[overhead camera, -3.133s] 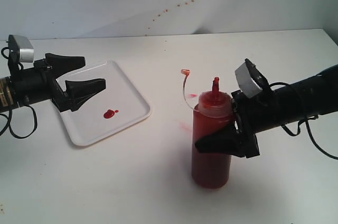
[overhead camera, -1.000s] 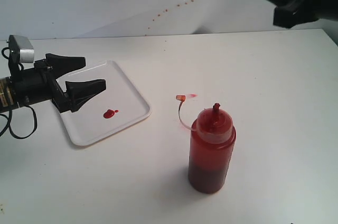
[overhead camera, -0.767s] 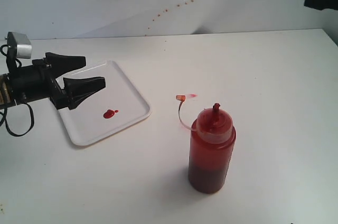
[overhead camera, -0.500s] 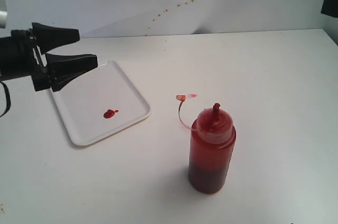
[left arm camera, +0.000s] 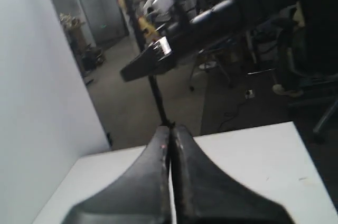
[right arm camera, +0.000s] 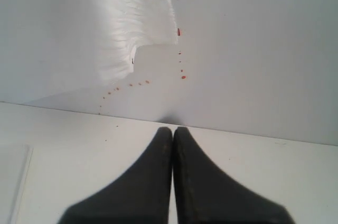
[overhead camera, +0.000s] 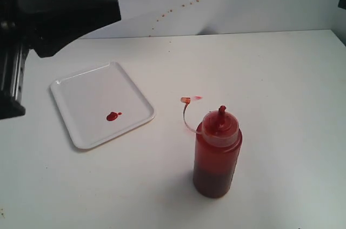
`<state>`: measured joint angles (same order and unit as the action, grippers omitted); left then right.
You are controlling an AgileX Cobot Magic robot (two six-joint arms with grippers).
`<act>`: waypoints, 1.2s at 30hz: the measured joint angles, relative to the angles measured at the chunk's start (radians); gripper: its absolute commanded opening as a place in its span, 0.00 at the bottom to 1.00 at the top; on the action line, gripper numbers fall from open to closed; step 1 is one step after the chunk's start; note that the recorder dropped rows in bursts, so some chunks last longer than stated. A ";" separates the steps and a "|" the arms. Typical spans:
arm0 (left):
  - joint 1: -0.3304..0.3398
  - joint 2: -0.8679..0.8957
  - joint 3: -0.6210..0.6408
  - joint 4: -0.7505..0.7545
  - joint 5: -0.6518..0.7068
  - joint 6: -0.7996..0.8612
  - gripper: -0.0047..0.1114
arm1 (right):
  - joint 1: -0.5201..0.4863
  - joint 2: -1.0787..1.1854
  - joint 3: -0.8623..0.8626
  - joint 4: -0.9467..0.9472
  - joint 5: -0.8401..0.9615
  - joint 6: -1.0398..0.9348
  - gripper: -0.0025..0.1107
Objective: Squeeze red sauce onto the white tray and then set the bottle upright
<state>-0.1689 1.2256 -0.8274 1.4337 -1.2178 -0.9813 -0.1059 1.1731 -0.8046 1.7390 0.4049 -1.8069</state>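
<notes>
Bottle (overhead camera: 217, 156) upright on the table (overhead camera: 281, 105), well apart from the white tray (overhead camera: 70, 86); 1 blob of red sauce (overhead camera: 112, 115) on the tray.
Left gripper (left arm camera: 169, 129) and right gripper (right arm camera: 172, 130): fingers pressed together, holding nothing, both off the bottle; bottle looks about a third full, so fairly light; walls likely soft, nozzle uncapped, tip cap (overhead camera: 185, 100) hanging from its strap; best hold is mid-body below the shoulder, light squeeze only or it squirts; cap area red-stained, probably slippery.

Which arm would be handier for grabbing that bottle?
Probably the right: the bottle stands on its side, apart from the tray. The right gripper and left gripper are both shut, holding nothing.
</notes>
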 measured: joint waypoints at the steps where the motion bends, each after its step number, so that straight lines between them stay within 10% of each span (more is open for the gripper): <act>1: -0.029 -0.018 0.000 -0.007 0.000 0.000 0.04 | 0.000 0.000 0.000 0.000 0.000 0.000 0.02; 18: -0.668 -0.113 0.000 0.001 0.516 -0.225 0.04 | 0.000 0.000 0.000 0.000 0.000 0.002 0.02; 36: -0.703 -0.113 0.000 -0.098 0.592 -0.406 0.04 | 0.000 0.000 0.000 0.001 0.000 0.002 0.02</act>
<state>-0.8718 1.1124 -0.8274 1.3352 -0.6259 -1.3875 -0.1059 1.1731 -0.8046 1.7397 0.4049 -1.8049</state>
